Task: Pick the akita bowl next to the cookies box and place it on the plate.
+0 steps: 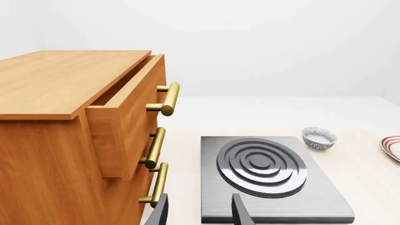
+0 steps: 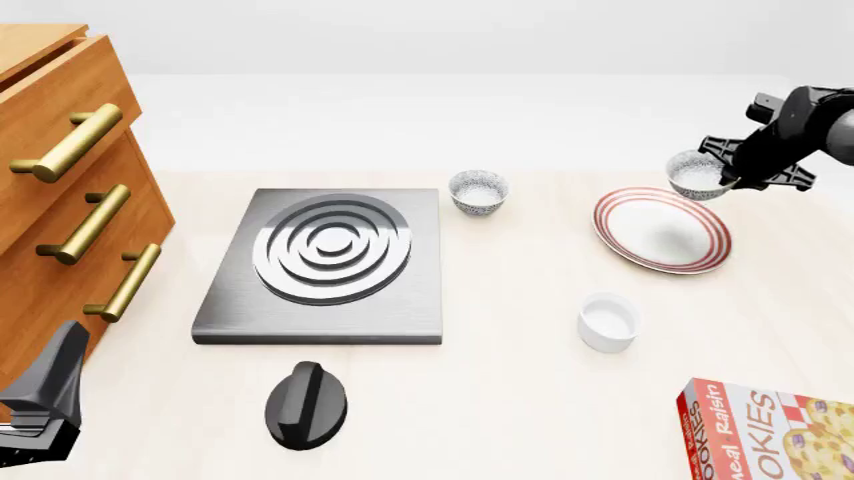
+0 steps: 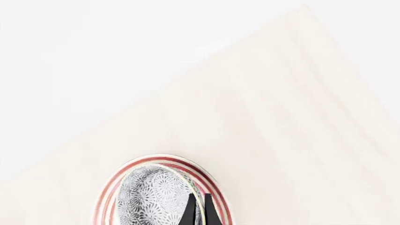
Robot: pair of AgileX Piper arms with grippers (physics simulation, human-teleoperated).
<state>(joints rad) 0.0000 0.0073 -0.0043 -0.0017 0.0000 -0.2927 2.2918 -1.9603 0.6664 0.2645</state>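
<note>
A: Right pincer (image 2: 721, 172) grips the bowl (image 2: 697, 175) by its rim, held over the far edge of the plate (image 2: 663, 230). In the front view I cannot tell whether the bowl touches the plate.

B: Right wrist view: fingers (image 3: 189, 211) are closed thin on the bowl's (image 3: 153, 197) wall, the plate's (image 3: 164, 160) red rings showing round it. Bowl and plate are both cut off by the frame edge. Contact unclear here too.

A: The cookies box (image 2: 767, 435) is cropped at the near right corner of the front view; neither wrist view shows it.

B: Left pincer (image 1: 200, 211): only two dark fingertips are visible, spread apart, holding nothing. In the front view it is mostly out of frame at the near left.

A: Left wrist view shows the dresser's (image 1: 62, 117) top drawer (image 1: 128, 110) pulled out. It also shows the burner (image 1: 265, 176), the second bowl (image 1: 319, 138) and a sliver of plate (image 1: 392, 147).

B: Ramekin (image 2: 607, 322) and knob (image 2: 307, 405) appear on the worktop (image 2: 507, 400) in the front view only.
</note>
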